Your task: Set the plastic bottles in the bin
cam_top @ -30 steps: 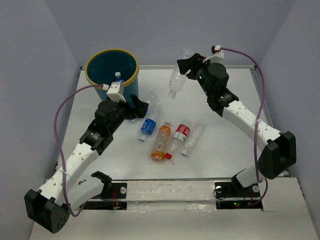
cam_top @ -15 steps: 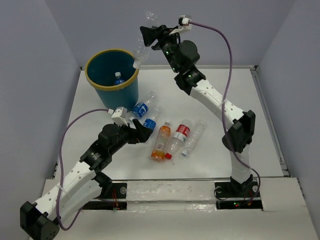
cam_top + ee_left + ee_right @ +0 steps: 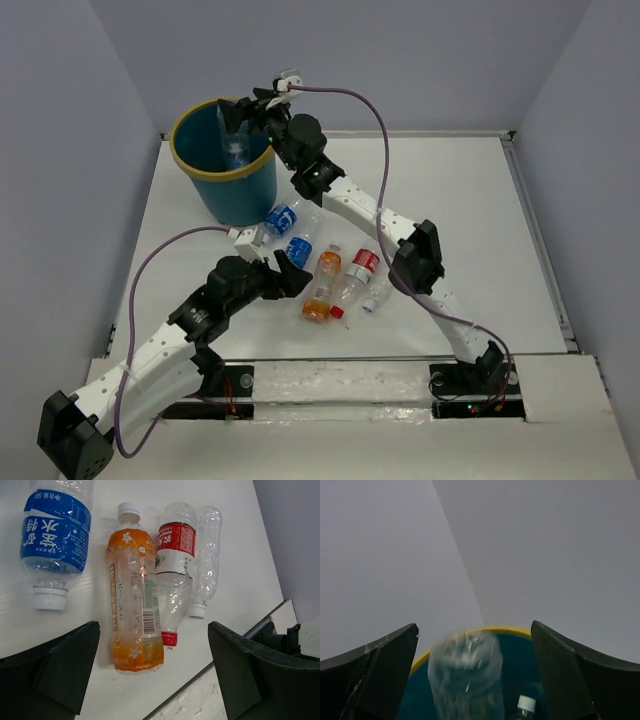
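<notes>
One clear bottle (image 3: 466, 672) has just left my right tool (image 3: 240, 108): its jaws, clamped a moment ago, now stand wide above the bin (image 3: 215, 190), and the bottle drops, blurred, inside the rim. Five more lie on the desk (image 3: 480, 220). My left tool (image 3: 154, 626) hovers open beside the orange bottle (image 3: 132, 605), probably my next pick.

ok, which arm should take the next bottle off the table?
Left, probably. The left claw hangs open beside the orange bottle and its neighbours; the right claw is open away over the bin, a blurred clear bottle beneath it.
</notes>
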Controlling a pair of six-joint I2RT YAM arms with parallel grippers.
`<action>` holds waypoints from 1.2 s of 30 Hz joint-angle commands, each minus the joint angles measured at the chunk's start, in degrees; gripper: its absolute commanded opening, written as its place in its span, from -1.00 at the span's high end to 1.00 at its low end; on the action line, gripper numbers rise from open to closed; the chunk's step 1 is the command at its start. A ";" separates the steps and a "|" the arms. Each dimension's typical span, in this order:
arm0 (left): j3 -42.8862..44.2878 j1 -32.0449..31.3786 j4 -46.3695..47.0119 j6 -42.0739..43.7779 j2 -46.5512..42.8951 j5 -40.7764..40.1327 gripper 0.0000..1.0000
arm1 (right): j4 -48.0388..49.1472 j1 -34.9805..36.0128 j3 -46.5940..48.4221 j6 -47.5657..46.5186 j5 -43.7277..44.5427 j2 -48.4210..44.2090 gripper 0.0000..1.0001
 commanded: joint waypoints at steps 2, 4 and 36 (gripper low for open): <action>4.58 -3.52 3.31 1.26 4.24 -2.81 -0.98 | 3.17 0.20 -9.71 -6.04 -4.33 -14.04 -0.99; 6.08 -6.16 3.57 2.49 7.23 -7.80 -0.98 | 2.46 0.20 -20.15 -6.22 -4.16 -23.08 -0.99; 30.34 -13.20 2.08 11.90 56.63 -24.78 -0.75 | -24.44 -13.51 -119.60 21.82 10.26 -89.40 -0.92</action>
